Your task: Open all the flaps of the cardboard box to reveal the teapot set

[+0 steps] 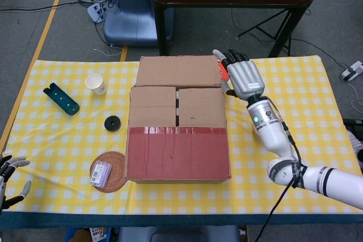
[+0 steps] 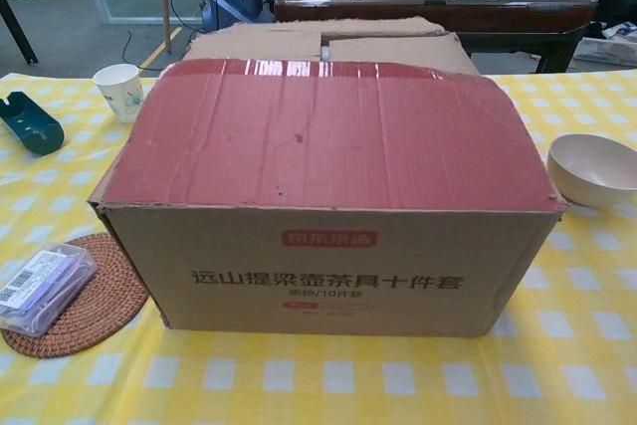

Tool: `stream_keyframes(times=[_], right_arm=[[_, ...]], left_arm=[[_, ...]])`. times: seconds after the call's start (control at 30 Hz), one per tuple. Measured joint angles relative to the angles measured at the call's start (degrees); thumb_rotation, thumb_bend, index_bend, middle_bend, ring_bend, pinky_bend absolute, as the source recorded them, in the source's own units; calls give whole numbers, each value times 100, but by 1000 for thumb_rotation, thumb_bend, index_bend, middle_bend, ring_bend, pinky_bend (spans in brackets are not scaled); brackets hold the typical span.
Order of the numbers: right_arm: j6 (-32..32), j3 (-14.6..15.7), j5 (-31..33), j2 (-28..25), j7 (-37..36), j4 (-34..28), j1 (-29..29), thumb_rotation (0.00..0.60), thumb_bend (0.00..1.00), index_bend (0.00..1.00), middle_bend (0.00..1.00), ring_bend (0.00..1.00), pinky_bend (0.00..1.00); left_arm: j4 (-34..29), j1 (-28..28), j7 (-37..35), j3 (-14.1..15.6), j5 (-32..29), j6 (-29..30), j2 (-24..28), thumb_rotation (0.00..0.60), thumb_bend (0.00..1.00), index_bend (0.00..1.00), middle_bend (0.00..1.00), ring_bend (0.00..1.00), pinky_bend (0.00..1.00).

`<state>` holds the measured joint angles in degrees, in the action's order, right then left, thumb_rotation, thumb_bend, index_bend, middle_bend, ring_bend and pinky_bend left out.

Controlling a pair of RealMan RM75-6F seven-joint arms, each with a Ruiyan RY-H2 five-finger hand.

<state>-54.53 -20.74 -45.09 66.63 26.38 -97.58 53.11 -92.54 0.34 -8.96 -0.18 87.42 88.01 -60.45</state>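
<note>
While my right robot hand [image 1: 245, 77] hovers with fingers spread, holding nothing, at the cardboard box's [image 1: 178, 157] far right corner, the near red flap [image 1: 178, 152] lies toward me.

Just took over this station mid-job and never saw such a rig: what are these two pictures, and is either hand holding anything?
The head view looks down from above, the chest view from low in front. The right hand, on a white arm, is at the cardboard box's far right corner, holding nothing visible. The left hand hovers open at the table edge. The far flap is folded back; the red near flap is closed. Around it: paper cup, woven coaster with a packet, bowl.
</note>
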Motion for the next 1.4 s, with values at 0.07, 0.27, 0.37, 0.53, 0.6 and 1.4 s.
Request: stream_keyframes(times=[0.07, 0.27, 0.37, 0.53, 0.6, 1.4], right_arm=[[190, 80, -76, -342, -239, -541, -143, 600, 611, 267, 287, 164, 209], [967, 322, -538, -1043, -1096, -1273, -462, 600, 877, 285, 326, 186, 213], [1186, 407, -785, -1089, -1387, -1317, -516, 600, 992, 305, 326, 186, 213], [1378, 526, -1097, -993, -1620, -1266, -494, 600, 1000, 344, 310, 186, 213], [1409, 558, -1158, -933, -1658, -1228, -458, 600, 1000, 344, 305, 186, 214], [1287, 904, -1395, -762, -1753, -1224, -295, 600, 1000, 406, 288, 167, 214]], left_arm=[[-12, -3, 16, 5, 9, -3, -5, 600, 394, 364, 243, 130, 0], [-30, -15, 49, 19, 9, -41, -32, 600, 394, 364, 243, 130, 0], [-27, -8, 52, 24, 3, -38, -37, 600, 394, 364, 243, 130, 0], [-7, 17, 32, 41, -9, -27, -46, 600, 394, 364, 244, 130, 0], [3, 29, 20, 45, -13, -16, -50, 600, 394, 364, 243, 130, 0], [120, 67, -87, 41, 0, 39, -80, 600, 394, 365, 244, 130, 0]])
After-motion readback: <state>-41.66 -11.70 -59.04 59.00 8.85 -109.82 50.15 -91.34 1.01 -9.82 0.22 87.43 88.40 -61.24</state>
